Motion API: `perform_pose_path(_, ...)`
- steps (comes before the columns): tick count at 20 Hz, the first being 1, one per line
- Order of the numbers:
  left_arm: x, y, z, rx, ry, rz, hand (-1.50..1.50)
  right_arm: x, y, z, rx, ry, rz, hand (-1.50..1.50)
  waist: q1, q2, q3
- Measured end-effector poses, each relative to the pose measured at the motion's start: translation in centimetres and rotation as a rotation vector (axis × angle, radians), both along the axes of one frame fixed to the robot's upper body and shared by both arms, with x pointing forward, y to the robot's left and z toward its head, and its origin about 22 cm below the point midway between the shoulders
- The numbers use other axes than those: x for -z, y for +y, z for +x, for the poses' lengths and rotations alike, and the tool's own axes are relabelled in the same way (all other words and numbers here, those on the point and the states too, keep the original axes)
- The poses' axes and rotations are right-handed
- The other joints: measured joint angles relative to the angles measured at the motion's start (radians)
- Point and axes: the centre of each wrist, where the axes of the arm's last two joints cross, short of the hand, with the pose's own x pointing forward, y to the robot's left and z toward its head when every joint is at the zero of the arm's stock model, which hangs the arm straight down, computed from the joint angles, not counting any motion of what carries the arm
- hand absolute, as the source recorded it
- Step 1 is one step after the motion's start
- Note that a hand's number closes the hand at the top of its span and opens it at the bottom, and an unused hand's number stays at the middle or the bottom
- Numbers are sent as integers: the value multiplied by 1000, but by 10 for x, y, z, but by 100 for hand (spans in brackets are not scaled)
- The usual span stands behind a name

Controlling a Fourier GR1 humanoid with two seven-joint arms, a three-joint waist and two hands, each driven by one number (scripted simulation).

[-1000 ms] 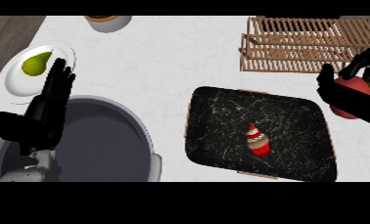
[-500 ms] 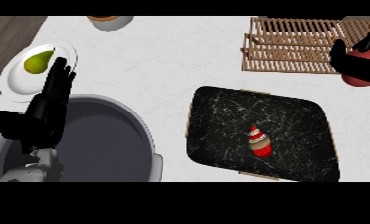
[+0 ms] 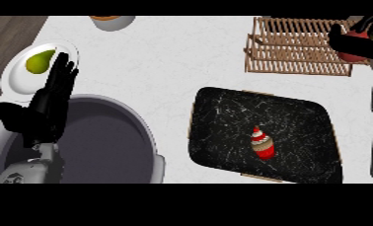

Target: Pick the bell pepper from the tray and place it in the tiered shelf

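Red and partly hidden, the bell pepper (image 3: 358, 48) sat at two o'clock in the right robot hand (image 3: 342, 40), whose black fingers curled around it over the right end of the wooden tiered shelf (image 3: 295, 47). The dark tray (image 3: 226, 111) lay at five o'clock on the white counter (image 3: 175, 52), carrying a small cupcake (image 3: 261, 144). The left robot hand (image 3: 51, 99) rested at nine o'clock, fingers straight, near a plate (image 3: 18, 72) with a pear (image 3: 40, 61).

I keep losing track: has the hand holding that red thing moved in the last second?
Yes. The right hand with the bell pepper has gone up, away from the tray, over the tiered shelf.
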Motion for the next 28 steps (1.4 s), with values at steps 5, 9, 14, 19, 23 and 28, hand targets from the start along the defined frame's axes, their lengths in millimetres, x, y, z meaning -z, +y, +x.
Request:
perform_pose_path(5, 2, -2, -1, 5, -1, -5, 0, 16, -10, 25, 7, -28, 2, 150, 2, 0, 0)
perform_pose_path(9, 3, -5, -7, 3, -1, -7, 0, 30, -9, 43, -2, -15, -23, 150, 6, 0, 0)
perform_pose_path(14, 4, -2, -6, 8, -6, -7, 0, 34, -13, 58, 32, -46, 78, -150, 9, 2, 0)
perform_pose_path(19, 2, -8, -4, 17, -10, -3, 0, 44, -19, 71, 12, -9, 131, -150, 15, 5, 0)
perform_pose_path(23, 1, -8, -5, 18, -10, 2, 0, 44, -27, 74, -25, -18, 166, -150, 13, 4, 1)
perform_pose_path(28, 0, 2, -9, 18, -11, -1, 0, 38, -34, 76, -70, -87, 218, -150, 12, 3, 1)
